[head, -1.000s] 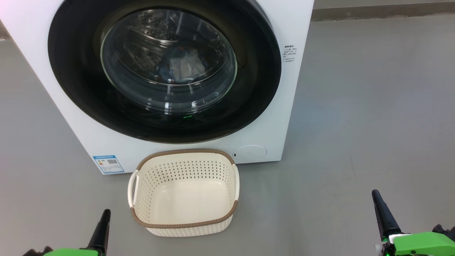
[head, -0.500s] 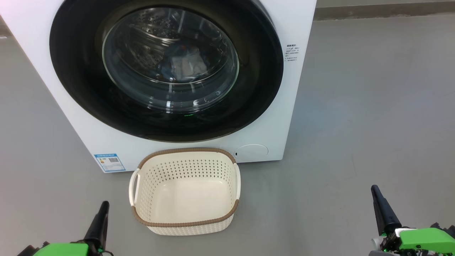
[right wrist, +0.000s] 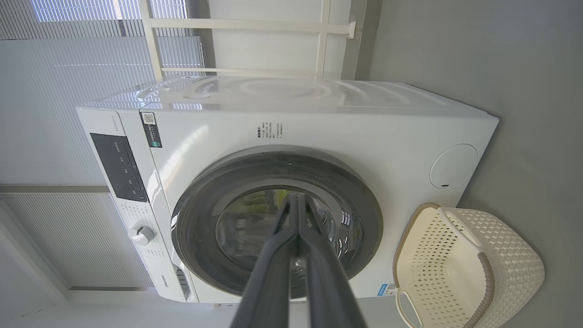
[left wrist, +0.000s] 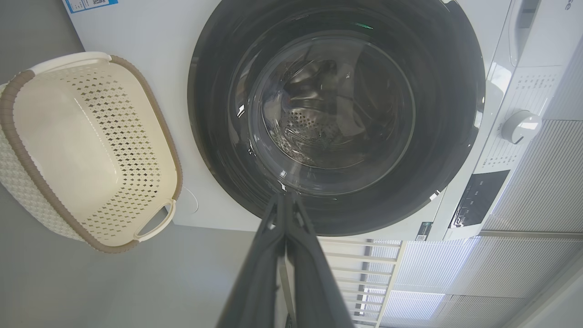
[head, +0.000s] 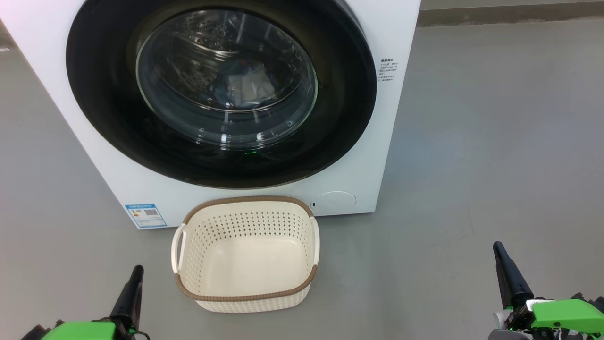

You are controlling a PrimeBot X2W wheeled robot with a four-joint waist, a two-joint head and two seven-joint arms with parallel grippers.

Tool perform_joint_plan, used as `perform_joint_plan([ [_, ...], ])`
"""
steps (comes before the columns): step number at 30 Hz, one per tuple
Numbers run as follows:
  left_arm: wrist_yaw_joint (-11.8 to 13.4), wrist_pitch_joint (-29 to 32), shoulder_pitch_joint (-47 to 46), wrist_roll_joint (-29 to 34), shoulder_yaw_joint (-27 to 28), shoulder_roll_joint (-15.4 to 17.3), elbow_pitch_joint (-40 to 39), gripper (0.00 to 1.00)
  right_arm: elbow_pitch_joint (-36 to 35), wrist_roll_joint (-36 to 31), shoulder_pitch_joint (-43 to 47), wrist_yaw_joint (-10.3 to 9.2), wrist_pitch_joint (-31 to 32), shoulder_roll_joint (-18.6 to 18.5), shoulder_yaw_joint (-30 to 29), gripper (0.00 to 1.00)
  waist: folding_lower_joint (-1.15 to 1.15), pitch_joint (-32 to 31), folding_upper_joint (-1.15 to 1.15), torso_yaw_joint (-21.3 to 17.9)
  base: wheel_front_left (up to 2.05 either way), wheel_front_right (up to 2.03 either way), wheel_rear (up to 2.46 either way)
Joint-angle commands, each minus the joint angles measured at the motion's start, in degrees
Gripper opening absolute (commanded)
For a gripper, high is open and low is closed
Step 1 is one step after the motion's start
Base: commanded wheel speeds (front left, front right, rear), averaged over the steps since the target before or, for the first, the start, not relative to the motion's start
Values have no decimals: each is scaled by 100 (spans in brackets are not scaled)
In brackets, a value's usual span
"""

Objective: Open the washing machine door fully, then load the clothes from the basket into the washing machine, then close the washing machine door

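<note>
The white washing machine [head: 377, 141] stands before me with its round black-rimmed door [head: 113, 118] flat against the front. Through the door's glass I make out pale blue-and-white clothes [head: 245, 87] lying in the steel drum. On the floor just in front sits the cream basket [head: 245, 257] with its brown rim, nothing inside it. My left gripper [head: 136, 274] is low at the bottom left, shut and holding nothing. My right gripper [head: 499, 250] is at the bottom right, also shut with nothing in it. Both stay well back from the machine [left wrist: 150, 105] [right wrist: 364, 132] and the basket [left wrist: 68, 136] [right wrist: 460, 255].
Grey floor [head: 495, 141] stretches to the right of the machine. A control panel and a dial [left wrist: 521, 127] sit along the machine's top front. White slatted blinds [right wrist: 68, 68] and a white frame stand behind it.
The picture shifted slightly between one second ago and now, so the camera moved a little. Both grippers rose a touch in view; the door, basket and clothes have not moved.
</note>
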Motion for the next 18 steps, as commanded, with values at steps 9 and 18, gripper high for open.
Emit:
perform_joint_plan([
  [9,-57,34,-240,-47,197,110,-110,0,-141,23,-232,9,29,-15,113,0,0,0,0,0,0,0,0],
  [18,-57,34,-240,-47,197,110,-110,0,-141,19,-233,9,32,-12,109,0,0,0,0,0,0,0,0],
])
